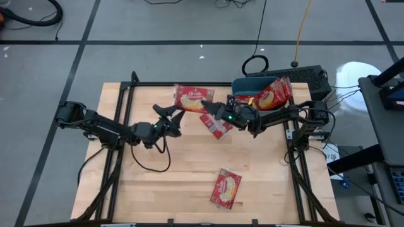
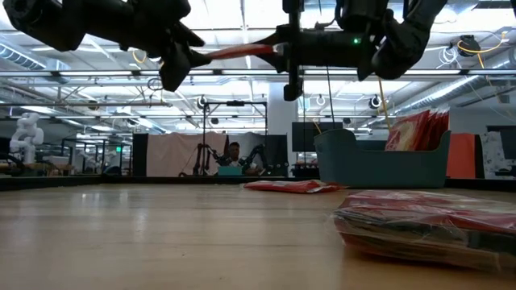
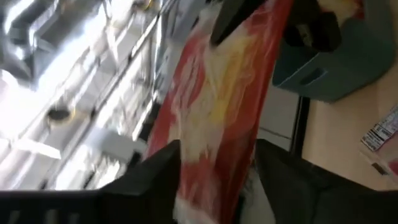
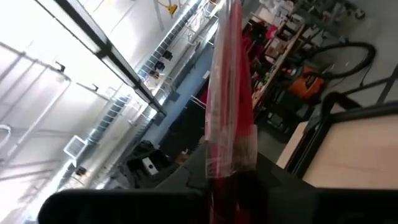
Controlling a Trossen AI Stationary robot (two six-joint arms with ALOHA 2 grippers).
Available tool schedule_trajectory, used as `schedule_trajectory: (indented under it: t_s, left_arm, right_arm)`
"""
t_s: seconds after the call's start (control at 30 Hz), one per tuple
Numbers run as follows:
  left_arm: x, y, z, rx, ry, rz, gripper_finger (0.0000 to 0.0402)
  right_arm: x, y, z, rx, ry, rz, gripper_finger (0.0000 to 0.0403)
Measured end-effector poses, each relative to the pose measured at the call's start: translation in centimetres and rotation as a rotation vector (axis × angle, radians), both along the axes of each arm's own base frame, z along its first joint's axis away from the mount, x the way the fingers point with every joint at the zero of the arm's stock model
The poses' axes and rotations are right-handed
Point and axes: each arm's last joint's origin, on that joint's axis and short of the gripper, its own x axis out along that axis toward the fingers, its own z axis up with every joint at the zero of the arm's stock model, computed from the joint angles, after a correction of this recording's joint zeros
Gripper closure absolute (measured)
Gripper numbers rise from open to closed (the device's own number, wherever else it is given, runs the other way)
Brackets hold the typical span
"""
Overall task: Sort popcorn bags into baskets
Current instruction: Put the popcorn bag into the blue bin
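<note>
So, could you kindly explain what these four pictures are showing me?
It is a robot with two dark arms at a wooden table, each ending in two-fingered jaws. One picture looks straight down, one looks level across the tabletop, and two come from cameras on the wrists.

The left arm and right arm meet mid-table, with a red popcorn bag in the air between them. The right arm's jaws pinch it. The left arm's jaws stand apart around its other end, so this looks like a handover.

Two more bags lie on the table, one near the front edge and one under the arms. The teal bin at the back already holds some bags.
</note>
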Motion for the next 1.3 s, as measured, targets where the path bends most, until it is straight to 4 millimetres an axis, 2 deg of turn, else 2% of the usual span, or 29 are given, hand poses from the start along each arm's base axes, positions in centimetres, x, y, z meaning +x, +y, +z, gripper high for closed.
schedule_trajectory:
  t_s: [0.23, 0.4, 0.53, 0.7, 0.93, 1.03, 1.2, 1.3]
  left_arm:
    - [-0.8, -0.8, -0.1, -0.171, -0.153, 0.242, 0.0103]
    - [-1.0, -2.0, -0.2, -0.286, -0.286, 0.203, 0.0084]
    - [-1.0, -2.9, -0.3, -0.400, -0.395, 0.107, 0.0100]
    - [-0.7, -3.6, -0.9, -0.561, -0.447, -0.084, 0.0136]
    - [0.1, -3.0, -2.1, -0.854, -0.429, -0.304, 0.0189]
    - [0.3, -2.6, -2.6, -0.927, -0.387, -0.329, 0.0208]
    - [0.2, -2.0, -3.4, -0.946, -0.326, -0.289, 0.0232]
    - [0.2, -1.8, -3.6, -0.943, -0.312, -0.273, 0.0240]
  right_arm:
    - [-0.4, -0.5, 0.6, -0.079, 0.074, -0.039, 0.0370]
    - [-2.1, -0.7, 2.4, -0.132, 0.266, -0.142, 0.0370]
    - [-4.1, -0.5, 4.2, -0.165, 0.384, -0.189, 0.0371]
    - [-6.7, -0.1, 6.1, -0.197, 0.478, -0.211, 0.0371]
    - [-10.4, 0.2, 8.3, -0.200, 0.532, -0.286, 0.0371]
    - [-11.7, 0.4, 8.8, -0.199, 0.550, -0.283, 0.0371]
    - [-13.2, 0.6, 9.4, -0.197, 0.558, -0.285, 0.0371]
    - [-13.2, 0.5, 10.4, -0.196, 0.449, -0.271, 0.0371]
